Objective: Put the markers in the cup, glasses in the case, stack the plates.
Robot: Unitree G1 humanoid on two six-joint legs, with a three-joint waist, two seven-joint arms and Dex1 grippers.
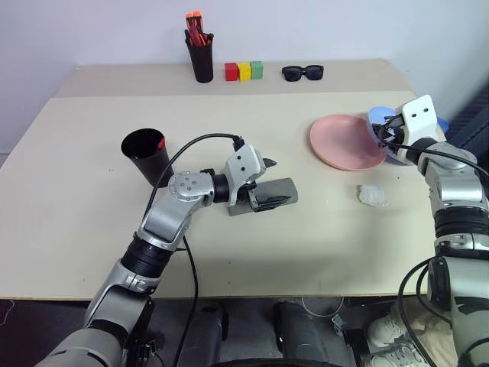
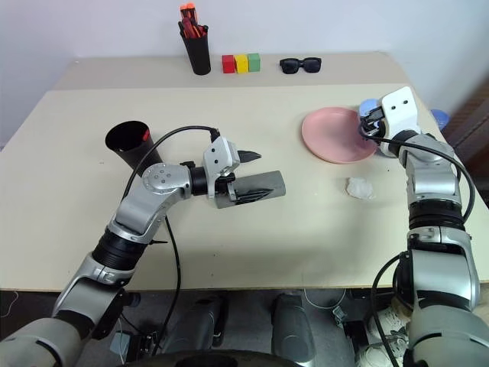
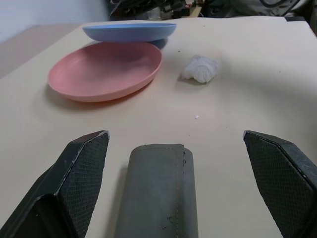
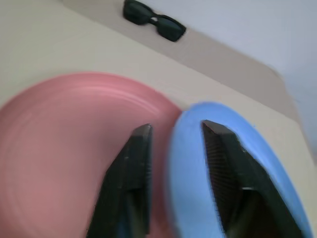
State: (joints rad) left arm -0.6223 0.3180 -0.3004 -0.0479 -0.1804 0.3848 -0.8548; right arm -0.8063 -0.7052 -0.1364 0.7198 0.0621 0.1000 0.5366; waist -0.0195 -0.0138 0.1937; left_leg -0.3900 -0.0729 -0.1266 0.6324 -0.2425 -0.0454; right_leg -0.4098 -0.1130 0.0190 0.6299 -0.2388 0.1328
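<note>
Over at the far right of the desk (image 1: 92,229), the right claw (image 4: 173,134) has its fingers a little apart astride the blue plate's (image 4: 198,163) rim, with the plate's edge overlapping the pink plate (image 1: 345,142); the right wrist view shows that straddle, while the head views mostly hide the blue plate behind the arm. The left claw (image 3: 178,144) gapes wide and empty above one end of the grey case (image 2: 252,186), which lies closed mid-desk. The black cup (image 1: 145,153) stands near the left, a red marker tip (image 1: 160,142) showing inside. A crumpled white wad (image 1: 372,196) lies near the plates.
</note>
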